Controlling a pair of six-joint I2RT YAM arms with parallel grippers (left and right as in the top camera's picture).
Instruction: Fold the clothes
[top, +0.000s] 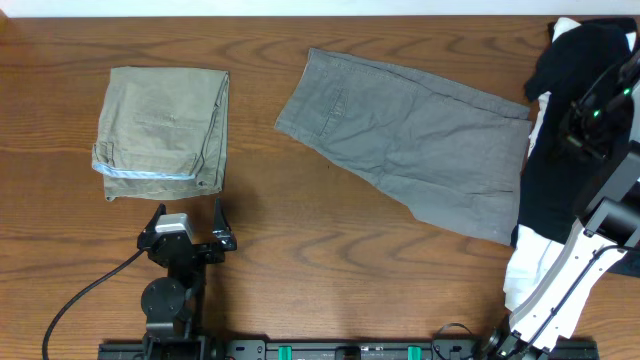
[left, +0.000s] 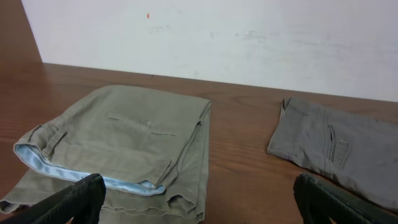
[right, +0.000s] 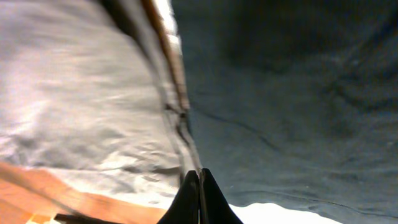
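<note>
Left pincer (top: 188, 213): released, jaws spread wide, holding nothing; it hovers well above bare counter (top: 300, 260) at the near-left, both fingertips (left: 74, 200) showing at the bottom corners of its wrist view. A black cable (top: 85, 295) runs from its arm toward the near-left edge.

Right pincer (right: 199, 186): clenched, fingertips pressed together with no gap; it sits at the line where grey cloth meets dark cloth. Whether any cloth is pinched between the tips cannot be told.

Khaki pair (top: 163, 130): folded into a compact rectangle, far-left on the counter, just beyond the left pincer and apart from it. A pale blue lining shows along the near edge, and a pocket slit shows on top in the left wrist view.

Grey shorts (top: 410, 140): lying flat and folded in half lengthwise at the centre-right, set at a slant, a back pocket facing up near the left end. Well apart from the khaki pair; the right end meets the dark garment.

Dark garment (top: 570, 170): heaped at the right edge, under the right arm.

White cloth (top: 530, 265): partly under the dark garment, showing at its near and far ends.

Wall (left: 249, 37): white, behind the counter's far edge
</note>
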